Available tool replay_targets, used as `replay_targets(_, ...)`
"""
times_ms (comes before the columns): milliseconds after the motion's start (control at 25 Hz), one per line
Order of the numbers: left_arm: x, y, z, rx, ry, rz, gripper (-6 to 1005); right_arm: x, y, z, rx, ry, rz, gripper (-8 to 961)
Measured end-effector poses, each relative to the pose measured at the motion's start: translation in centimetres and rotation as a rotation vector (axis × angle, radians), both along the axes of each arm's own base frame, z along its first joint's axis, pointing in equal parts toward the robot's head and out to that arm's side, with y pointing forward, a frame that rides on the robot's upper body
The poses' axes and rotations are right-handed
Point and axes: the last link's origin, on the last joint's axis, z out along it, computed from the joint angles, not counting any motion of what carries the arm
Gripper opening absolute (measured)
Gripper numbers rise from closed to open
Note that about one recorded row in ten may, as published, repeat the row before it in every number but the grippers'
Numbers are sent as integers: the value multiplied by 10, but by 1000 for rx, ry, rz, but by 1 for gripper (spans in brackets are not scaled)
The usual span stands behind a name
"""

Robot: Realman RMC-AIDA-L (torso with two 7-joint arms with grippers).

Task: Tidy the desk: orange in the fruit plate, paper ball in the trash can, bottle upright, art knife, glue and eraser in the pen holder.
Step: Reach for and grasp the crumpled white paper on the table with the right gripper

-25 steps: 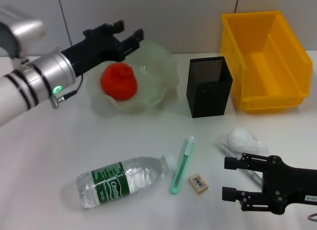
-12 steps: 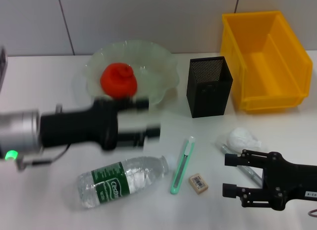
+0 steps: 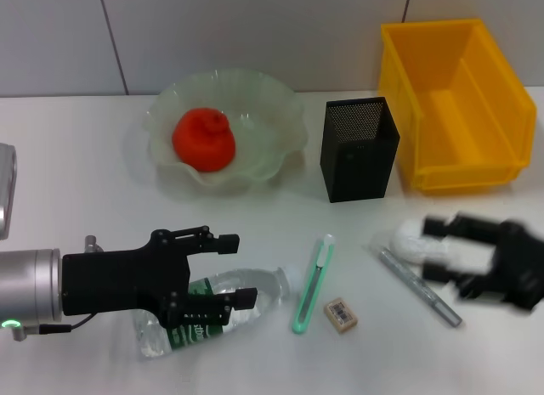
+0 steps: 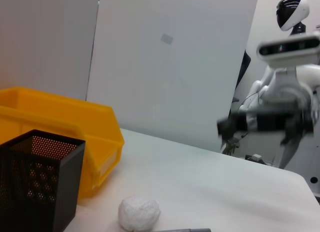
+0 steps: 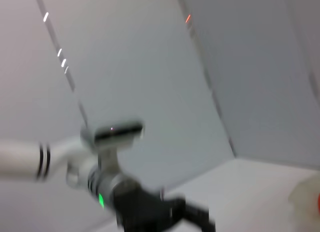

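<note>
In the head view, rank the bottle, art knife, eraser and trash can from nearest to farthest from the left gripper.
1. bottle: lying on its side right under the left gripper.
2. art knife: just to the gripper's right.
3. eraser: beyond the knife, nearer the front edge.
4. trash can: far back right corner.

Pen holder (image 3: 359,149) top open — bottle (image 3: 212,306) under left gripper (image 3: 225,271).

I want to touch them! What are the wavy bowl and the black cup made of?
The fruit plate looks like pale-green frosted plastic or maybe glass: light passes through its ruffled rim, so I can't be sure which. The pen holder looks like black metal mesh, with tiny holes across its walls.
</note>
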Motion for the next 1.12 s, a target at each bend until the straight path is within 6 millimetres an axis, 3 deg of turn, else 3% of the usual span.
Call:
replay_targets(40, 0, 0, 0, 1, 1, 0, 815, -7, 8, 24, -1, 9, -34, 771)
replay_targets(80, 0, 0, 0, 1, 1, 0, 815, -7, 8, 24, -1, 9, -34, 771)
replay_targets(200, 1, 1, 1, 5, 2, -6, 815, -24, 25, 57, -42, -82, -80, 771)
replay_targets(240, 1, 1, 1, 6, 2, -7, 815, -33, 38, 71, -81, -193, -118, 771)
replay_targets(400, 2, 2, 1, 11, 1, -11, 815, -47, 58, 81, -154, -365, -180, 771)
replay_targets(480, 2, 3, 1, 17, -2, -11, 815, -61, 77, 78, -214, -533, -211, 771)
replay_targets(600, 3, 4, 2, 24, -5, -10, 815, -67, 87, 73, -227, -638, -225, 770)
replay_targets(720, 3, 5, 2, 26, -5, -10, 815, -72, 103, 51, -197, -813, -237, 765)
replay_targets(880, 3, 6, 2, 32, -3, -8, 815, -74, 108, 32, -180, -884, -224, 755)
replay_targets(920, 3, 6, 2, 34, -1, -8, 815, -74, 110, 18, -174, -926, -210, 753)
replay_targets(1120, 3, 7, 2, 38, -1, -6, 815, -72, 111, 1, -140, -982, -189, 741)
